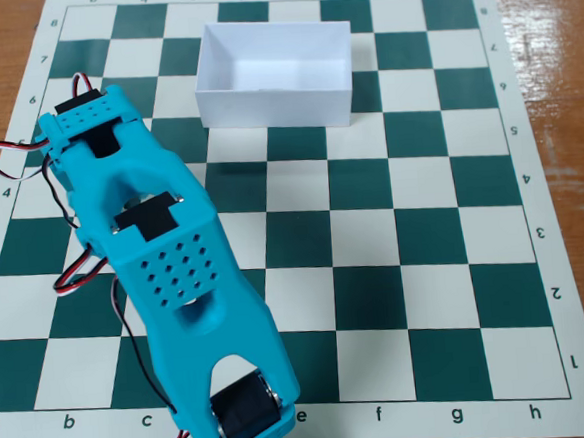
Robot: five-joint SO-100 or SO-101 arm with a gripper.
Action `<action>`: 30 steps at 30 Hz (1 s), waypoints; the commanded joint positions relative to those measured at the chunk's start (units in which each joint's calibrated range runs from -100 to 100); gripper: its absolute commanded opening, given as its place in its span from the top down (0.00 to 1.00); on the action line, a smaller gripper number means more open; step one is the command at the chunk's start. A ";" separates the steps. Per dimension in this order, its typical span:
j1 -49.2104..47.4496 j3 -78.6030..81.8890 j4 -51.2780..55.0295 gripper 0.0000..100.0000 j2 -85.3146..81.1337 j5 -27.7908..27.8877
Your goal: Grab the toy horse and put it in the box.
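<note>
Where the picture's bottom edge cuts the scene, I find the nearest part of my arm [166,278]: a turquoise link ending in a black servo [243,408] set in a forked housing, with a small turquoise piece running out of frame just below it. Whether the gripper is that piece I cannot say; its fingers lie outside the fixed view, so I cannot tell whether the pincer is spread or pressed together. From this servo the arm runs up and to the left across the picture as one long, nearly straight body lying low over the chessboard mat [423,230]. At mid-length I see a perforated panel of small round holes, then a second black servo [152,217] recessed in the shell. Beyond it the link narrows and ends at a block with a third black part, over the mat's left columns. Red, white and black cables [17,158] loop out from the arm's left side at two places, one near the middle and one near the far block.

Farther off, the white box [274,75] stands open-topped on the upper rows of the mat, well apart from the arm and to the right of its far end. I see only its bare white floor. I cannot find the toy horse anywhere in this view. Brown wooden table [563,80] borders the mat.
</note>
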 commanded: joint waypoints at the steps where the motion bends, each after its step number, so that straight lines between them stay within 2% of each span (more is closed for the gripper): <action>1: 0.52 -2.59 -0.86 1.00 -0.79 -0.31; 10: 2.09 -1.59 0.22 1.00 -8.75 1.35; 19: 10.02 -3.50 -0.44 1.00 -26.54 11.46; 25: 21.80 -8.14 -8.08 1.00 -20.70 19.52; 30: 26.73 -17.15 -9.00 1.00 -10.34 20.49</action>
